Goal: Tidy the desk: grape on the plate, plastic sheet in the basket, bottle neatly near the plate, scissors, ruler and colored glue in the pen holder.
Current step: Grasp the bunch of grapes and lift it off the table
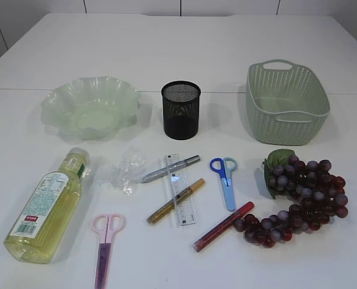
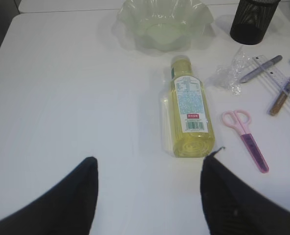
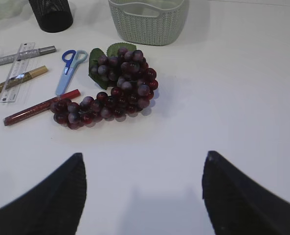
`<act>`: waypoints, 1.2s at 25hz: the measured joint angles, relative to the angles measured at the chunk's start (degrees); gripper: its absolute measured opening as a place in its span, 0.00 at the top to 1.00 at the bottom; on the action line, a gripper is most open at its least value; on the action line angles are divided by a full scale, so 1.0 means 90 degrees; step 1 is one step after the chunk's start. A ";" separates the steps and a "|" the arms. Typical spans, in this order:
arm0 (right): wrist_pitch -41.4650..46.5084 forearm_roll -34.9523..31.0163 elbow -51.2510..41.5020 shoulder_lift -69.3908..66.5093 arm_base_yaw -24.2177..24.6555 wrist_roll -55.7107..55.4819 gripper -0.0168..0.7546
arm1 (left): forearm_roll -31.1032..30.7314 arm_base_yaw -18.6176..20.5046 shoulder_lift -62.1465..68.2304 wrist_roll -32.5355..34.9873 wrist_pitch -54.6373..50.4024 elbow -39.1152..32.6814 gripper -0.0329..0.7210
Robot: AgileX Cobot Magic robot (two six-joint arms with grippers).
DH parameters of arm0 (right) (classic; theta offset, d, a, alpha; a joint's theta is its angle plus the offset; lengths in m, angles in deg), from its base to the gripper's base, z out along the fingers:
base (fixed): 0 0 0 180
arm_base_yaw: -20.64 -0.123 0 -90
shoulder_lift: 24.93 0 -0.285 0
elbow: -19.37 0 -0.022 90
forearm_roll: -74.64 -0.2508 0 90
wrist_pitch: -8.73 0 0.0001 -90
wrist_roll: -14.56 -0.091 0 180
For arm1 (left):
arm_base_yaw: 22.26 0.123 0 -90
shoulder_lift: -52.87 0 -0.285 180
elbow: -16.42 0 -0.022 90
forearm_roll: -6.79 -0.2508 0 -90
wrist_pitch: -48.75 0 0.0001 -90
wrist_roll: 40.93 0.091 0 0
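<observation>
Though ruffled, glossy translucent plate

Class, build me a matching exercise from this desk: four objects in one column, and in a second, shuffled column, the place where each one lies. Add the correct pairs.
Column one
1. bottle
2. grapes
3. pen holder
4. pink scissors

Column two
A. standing upright between the plate and the basket
B. lying on its side at the left, in front of the plate
C. at the front, just right of the bottle
D. on the table in front of the basket

Pairs: 1-B, 2-D, 3-A, 4-C
</observation>
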 joint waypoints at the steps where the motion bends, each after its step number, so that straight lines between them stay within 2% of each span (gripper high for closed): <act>1: 0.0000 0.0000 0.0000 0.0000 0.0000 0.0000 0.23 | 0.0000 0.0000 0.0000 0.0000 0.0000 0.0000 0.32; 30: 0.0000 0.0000 0.0000 0.0000 0.0000 0.0000 0.23 | 0.0000 0.0000 0.0000 0.0000 -0.0004 0.0000 0.38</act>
